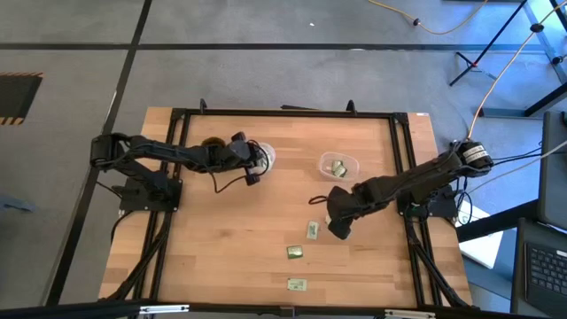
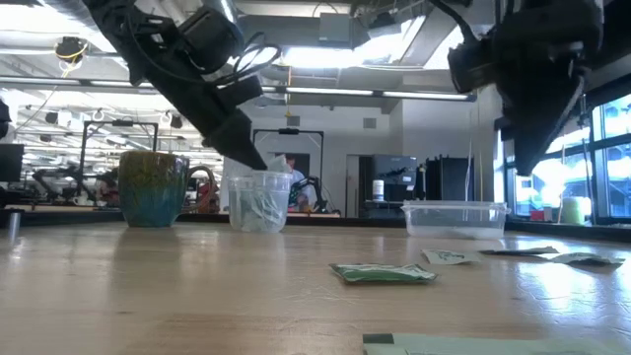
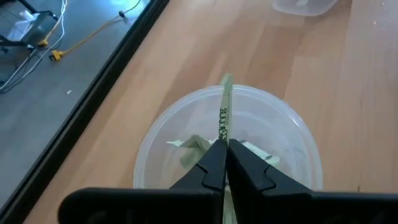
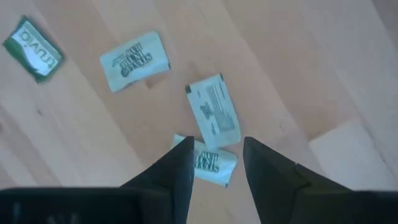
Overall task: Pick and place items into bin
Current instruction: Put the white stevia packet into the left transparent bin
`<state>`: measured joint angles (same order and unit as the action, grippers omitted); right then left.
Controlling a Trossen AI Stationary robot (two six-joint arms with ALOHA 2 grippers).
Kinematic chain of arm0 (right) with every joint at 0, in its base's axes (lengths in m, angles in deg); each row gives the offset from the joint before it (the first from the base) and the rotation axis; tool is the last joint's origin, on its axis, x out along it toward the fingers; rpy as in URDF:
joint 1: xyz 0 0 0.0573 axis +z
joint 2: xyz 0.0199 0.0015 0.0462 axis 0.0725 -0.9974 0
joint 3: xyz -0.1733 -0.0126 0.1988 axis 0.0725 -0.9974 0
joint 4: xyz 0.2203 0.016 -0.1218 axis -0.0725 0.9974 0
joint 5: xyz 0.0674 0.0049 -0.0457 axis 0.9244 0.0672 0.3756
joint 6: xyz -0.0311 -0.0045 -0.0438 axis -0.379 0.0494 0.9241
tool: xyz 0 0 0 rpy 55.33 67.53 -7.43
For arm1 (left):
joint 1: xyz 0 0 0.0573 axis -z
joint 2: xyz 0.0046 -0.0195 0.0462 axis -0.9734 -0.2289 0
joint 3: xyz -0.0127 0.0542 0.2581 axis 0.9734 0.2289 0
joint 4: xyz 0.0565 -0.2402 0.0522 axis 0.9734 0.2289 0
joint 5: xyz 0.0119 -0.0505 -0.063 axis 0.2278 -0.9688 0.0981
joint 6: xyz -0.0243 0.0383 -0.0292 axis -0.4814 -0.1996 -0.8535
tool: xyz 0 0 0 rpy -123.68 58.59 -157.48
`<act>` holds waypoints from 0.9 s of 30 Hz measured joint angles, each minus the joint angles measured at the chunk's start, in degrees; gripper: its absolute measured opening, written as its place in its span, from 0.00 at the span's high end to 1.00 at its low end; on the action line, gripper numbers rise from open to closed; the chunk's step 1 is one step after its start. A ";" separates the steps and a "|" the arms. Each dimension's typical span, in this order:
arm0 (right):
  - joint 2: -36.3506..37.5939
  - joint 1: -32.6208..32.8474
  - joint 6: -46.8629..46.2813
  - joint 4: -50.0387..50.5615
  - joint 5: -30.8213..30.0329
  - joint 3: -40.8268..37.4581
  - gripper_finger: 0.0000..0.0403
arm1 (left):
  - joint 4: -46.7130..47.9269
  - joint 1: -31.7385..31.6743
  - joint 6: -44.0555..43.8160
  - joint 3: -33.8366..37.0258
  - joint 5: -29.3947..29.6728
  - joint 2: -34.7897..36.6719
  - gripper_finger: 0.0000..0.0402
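My left gripper (image 3: 225, 145) is shut on a green-and-white packet (image 3: 224, 112) over the mouth of the clear cup (image 3: 230, 155), which holds other packets; in the high view it (image 1: 254, 167) is at the cup (image 1: 263, 157). My right gripper (image 4: 217, 148) is open and empty above loose packets lying flat on the table: one between its fingers (image 4: 213, 113), one under its fingertips (image 4: 209, 162), two farther off (image 4: 134, 60) (image 4: 34, 41). In the high view it (image 1: 337, 230) hovers beside a packet (image 1: 313, 230). The clear bin (image 1: 339, 165) holds a few packets. My left gripper pinches the packet's two flat faces (image 3: 224, 132) between its two fingers, at the packet's near end. The fingers slant down from the table's left. The packet stands edge-on and sticks out past the fingertips, above the cup's opening, clear of the table.
A green-and-brown mug (image 1: 211, 143) stands left of the cup, also in the low view (image 2: 153, 187). More packets lie toward the near edge (image 1: 295, 252) (image 1: 297, 284) and near the bin (image 1: 334, 165). A black frame (image 1: 283, 112) rims the table.
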<state>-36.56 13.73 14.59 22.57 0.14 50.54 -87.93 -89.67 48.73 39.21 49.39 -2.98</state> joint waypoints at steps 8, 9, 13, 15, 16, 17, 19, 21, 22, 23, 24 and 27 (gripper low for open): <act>-0.09 0.54 -2.53 -11.00 -1.27 -8.89 0.70 | -0.41 0.07 -0.38 -0.02 -0.05 0.44 0.90; -0.09 0.54 -2.49 -12.80 -1.27 -9.90 0.70 | -0.24 0.07 -0.38 -0.02 -0.24 0.44 0.89; -0.09 0.57 -2.36 -17.06 -1.25 -13.55 0.70 | -0.14 0.25 -0.41 -0.02 -0.55 0.44 0.86; -0.09 0.57 -2.29 -17.63 -1.25 -15.09 0.70 | -0.17 0.44 -0.41 -0.02 -0.52 0.44 0.86; -0.09 0.61 -2.17 -18.23 -1.25 -15.87 0.70 | -0.32 0.44 -0.41 -0.02 -0.54 0.44 0.86; -0.09 0.71 -2.00 -18.77 -1.25 -16.58 0.70 | -0.44 0.44 -0.41 -0.02 -0.53 0.44 0.86; -0.09 0.88 -0.59 -19.70 -1.25 -17.78 0.70 | -0.43 0.44 -0.41 -0.02 -0.52 0.44 0.86; -0.09 0.92 0.86 -20.83 -1.25 -18.65 0.70 | -0.45 0.44 -0.41 -0.02 -0.50 0.44 0.87; -0.08 0.92 1.32 -21.27 -1.29 -18.92 0.70 | -0.43 0.44 -0.41 -0.02 -0.50 0.44 0.87; 0.00 0.92 1.75 -21.72 -1.29 -19.20 0.70 | -0.43 0.44 -0.41 -0.02 -0.51 0.44 0.87; 0.04 0.92 1.82 -22.22 -1.29 -19.41 0.70 | -0.44 0.44 -0.41 -0.02 -0.50 0.44 0.87; 0.06 1.12 2.04 -22.80 -1.27 -19.33 0.70 | -0.43 0.44 -0.41 -0.02 -0.48 0.44 0.86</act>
<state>-36.51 14.86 16.63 -0.23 -1.14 31.21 -88.37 -89.24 48.33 39.19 48.91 -2.55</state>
